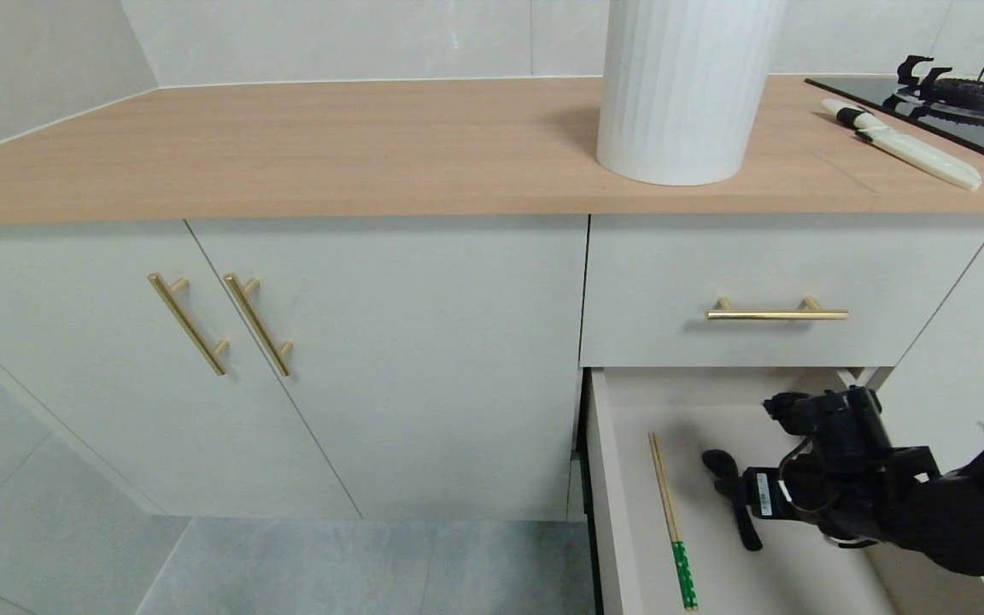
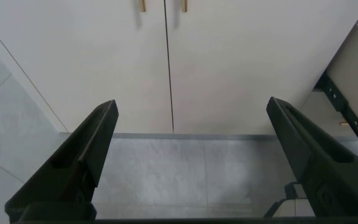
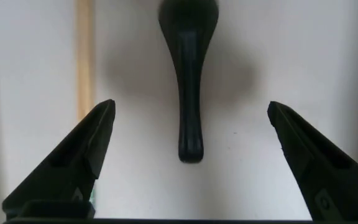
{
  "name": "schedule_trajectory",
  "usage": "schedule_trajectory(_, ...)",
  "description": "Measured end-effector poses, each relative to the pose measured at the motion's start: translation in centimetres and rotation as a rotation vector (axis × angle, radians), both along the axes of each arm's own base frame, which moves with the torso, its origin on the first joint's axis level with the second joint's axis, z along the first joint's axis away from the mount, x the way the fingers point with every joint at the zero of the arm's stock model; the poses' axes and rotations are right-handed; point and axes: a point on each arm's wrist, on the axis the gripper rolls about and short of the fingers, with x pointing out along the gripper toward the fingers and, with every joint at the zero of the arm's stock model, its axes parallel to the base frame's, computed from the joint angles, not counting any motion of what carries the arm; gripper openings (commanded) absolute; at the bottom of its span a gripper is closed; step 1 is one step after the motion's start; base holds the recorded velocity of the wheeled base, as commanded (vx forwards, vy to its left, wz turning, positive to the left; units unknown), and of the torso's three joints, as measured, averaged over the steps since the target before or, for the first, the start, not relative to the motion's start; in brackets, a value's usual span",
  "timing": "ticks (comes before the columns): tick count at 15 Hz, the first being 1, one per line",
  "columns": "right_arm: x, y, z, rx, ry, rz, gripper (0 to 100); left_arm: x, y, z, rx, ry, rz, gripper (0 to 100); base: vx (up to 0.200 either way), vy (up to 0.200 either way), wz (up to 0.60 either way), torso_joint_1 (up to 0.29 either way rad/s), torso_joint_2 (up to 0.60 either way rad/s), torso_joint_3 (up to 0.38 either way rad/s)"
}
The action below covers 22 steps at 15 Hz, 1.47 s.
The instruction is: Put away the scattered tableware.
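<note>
The lower drawer point(image 1: 607, 478) stands pulled out. On its floor lie a pair of wooden chopsticks with green ends point(image 1: 670, 521) and a black spoon point(image 1: 735, 500). My right gripper point(image 1: 770, 453) hangs open just above the spoon. In the right wrist view the spoon point(image 3: 189, 81) lies free between the spread fingers of that gripper point(image 3: 190, 112), with the chopsticks point(image 3: 84, 62) beside it. A white-handled knife point(image 1: 902, 145) rests on the wooden counter near the stove. My left gripper point(image 2: 191, 109) is open and holds nothing, low over the floor, facing the cabinet doors.
A tall white ribbed container point(image 1: 680, 85) stands on the counter point(image 1: 330, 145) above the drawers. A black gas stove point(image 1: 962, 102) is at the far right. The upper drawer with its gold handle point(image 1: 776, 313) is closed. Two closed cabinet doors point(image 1: 287, 342) stand to the left.
</note>
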Motion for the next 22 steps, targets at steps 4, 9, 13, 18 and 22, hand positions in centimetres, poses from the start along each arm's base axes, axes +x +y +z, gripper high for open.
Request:
schedule_trajectory(4,-4.0,-0.8,4.7,-0.017,0.047,0.016,100,0.0,0.0,0.0,0.000,0.000,0.000,100,0.000,0.000,0.00,0.000,0.00,0.000)
schedule_trajectory(9,-8.8,-2.0,9.3,-0.025,0.030,0.022,100,0.0,0.0,0.0,0.001,0.000,0.000,100,0.000,0.000,0.00,0.000,0.00,0.000)
schedule_trajectory(13,-11.4,-1.7,11.4,-0.021,-0.003,0.078,100,0.0,0.0,0.0,0.004,0.000,0.000,100,0.000,0.000,0.00,0.000,0.00,0.000)
schedule_trajectory(18,-12.5,-1.5,11.7,-0.043,0.021,0.109,100,0.0,0.0,0.0,0.006,0.000,0.000,100,-0.200,0.000,0.00,0.005,0.00,0.001)
schedule_trajectory(22,-13.5,-1.2,11.6,-0.082,0.057,0.148,100,0.0,0.0,0.0,0.006,0.000,0.000,100,-0.200,0.000,0.00,-0.001,0.00,0.004)
